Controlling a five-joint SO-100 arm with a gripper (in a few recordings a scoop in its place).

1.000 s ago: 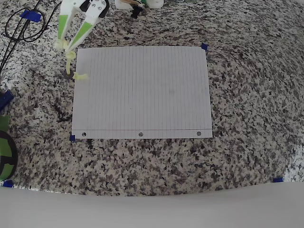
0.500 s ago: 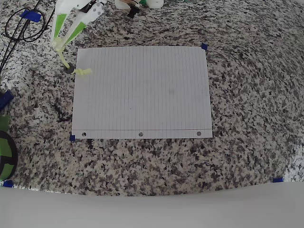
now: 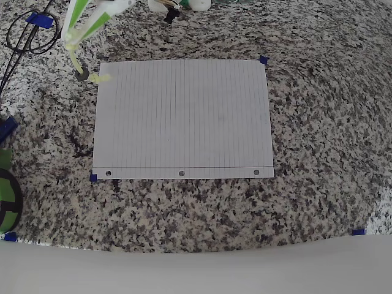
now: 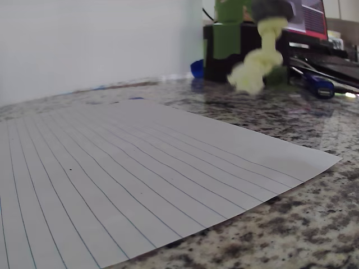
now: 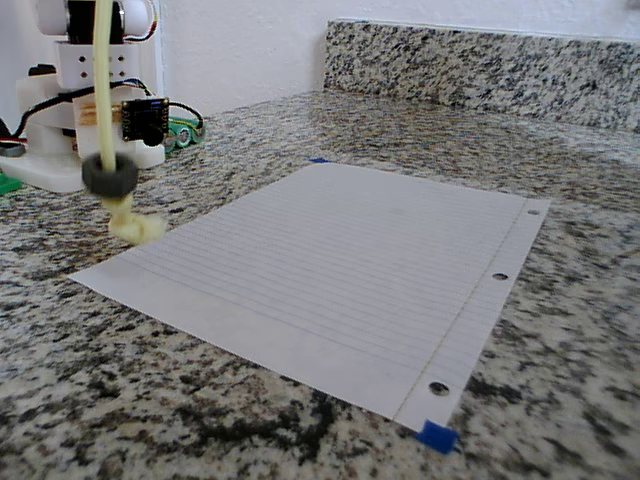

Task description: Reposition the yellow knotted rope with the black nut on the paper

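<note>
My gripper (image 3: 73, 45), with green and white fingers, is shut on the upper end of the yellow knotted rope (image 3: 75, 61) just beyond the paper's far-left corner in the overhead view. The rope (image 5: 101, 80) hangs straight down. The black nut (image 5: 110, 176) rests on the lower knot (image 5: 137, 228), which dangles just over the counter beside the paper's corner. In the overhead view the nut (image 3: 81, 75) and the knot (image 3: 101, 78) sit at the paper's left edge. The wrist view shows the knot (image 4: 255, 66) under the nut (image 4: 272, 8). The lined paper (image 3: 182, 119) lies flat on the granite, its punched holes along the near edge.
Black cables (image 3: 27, 35) loop at the counter's far left. The arm's white base (image 5: 80, 150) stands behind the rope. Blue tape bits (image 3: 263, 60) mark the paper's corners. A green and black object (image 3: 6, 190) sits at the left edge. A granite backsplash (image 5: 480, 60) rises behind.
The gripper has moved toward the far-left corner and risen, carrying the rope. The lower knot and nut have slid off the paper's left margin toward its corner.
</note>
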